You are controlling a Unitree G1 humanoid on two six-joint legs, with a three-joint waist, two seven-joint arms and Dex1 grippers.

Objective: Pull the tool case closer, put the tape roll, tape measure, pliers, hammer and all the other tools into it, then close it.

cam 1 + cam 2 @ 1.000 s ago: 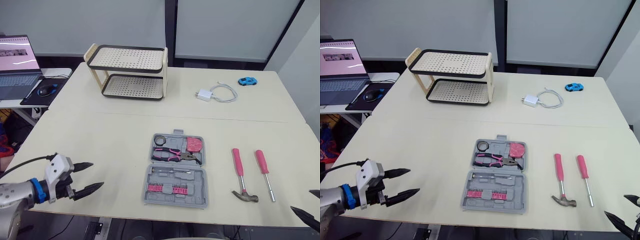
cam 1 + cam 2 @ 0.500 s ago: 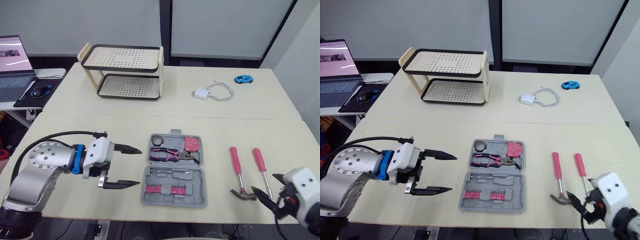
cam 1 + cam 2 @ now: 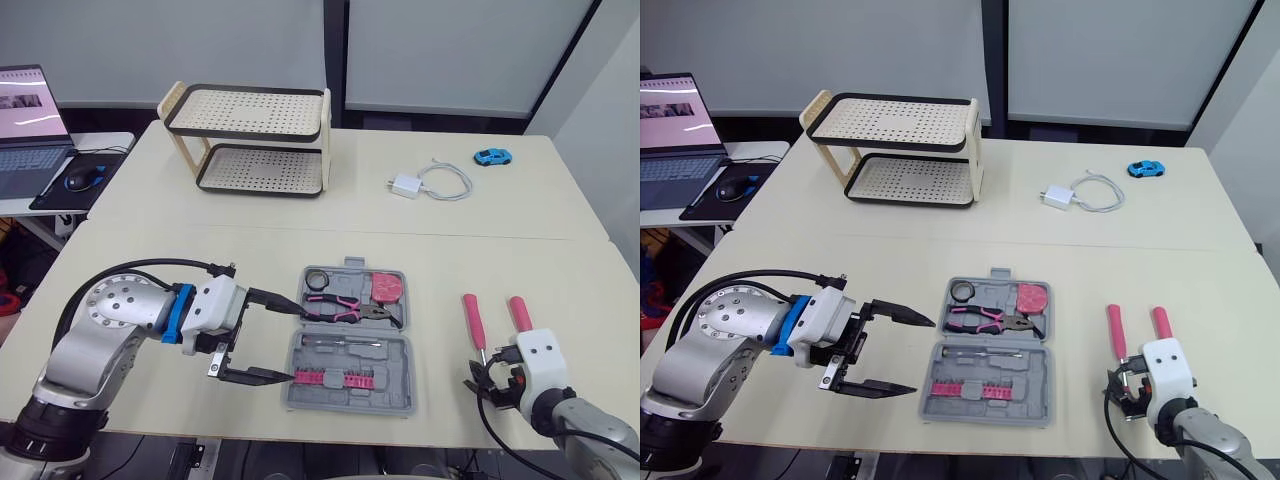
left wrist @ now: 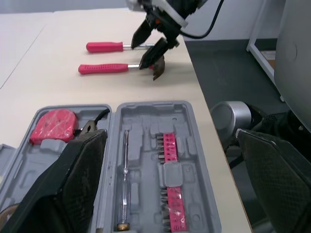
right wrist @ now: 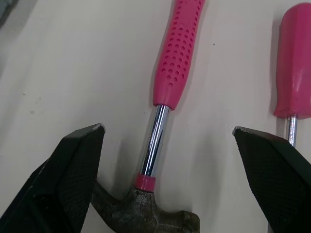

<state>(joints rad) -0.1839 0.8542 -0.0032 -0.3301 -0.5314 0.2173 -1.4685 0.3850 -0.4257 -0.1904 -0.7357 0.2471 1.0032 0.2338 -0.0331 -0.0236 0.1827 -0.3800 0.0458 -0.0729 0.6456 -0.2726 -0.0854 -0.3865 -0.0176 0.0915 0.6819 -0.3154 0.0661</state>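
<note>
L gripper (image 3: 923,357) spread wide at left edge of open tool case (image 3: 392,372), mid-table, w/ pliers (image 3: 350,308) & tape measure (image 3: 386,288) inside. R gripper (image 5: 167,128) wide open over hammer (image 5: 177,53) shaft near head; screwdriver (image 5: 293,63) just beside.

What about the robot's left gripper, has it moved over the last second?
Yes. The left gripper has swung inward across the table, right up to the left side of the tool case.

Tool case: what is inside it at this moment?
Inside the tool case: tape roll, pliers, tape measure, a metal rod and a pink bit strip. What lies under them is covered.
</note>
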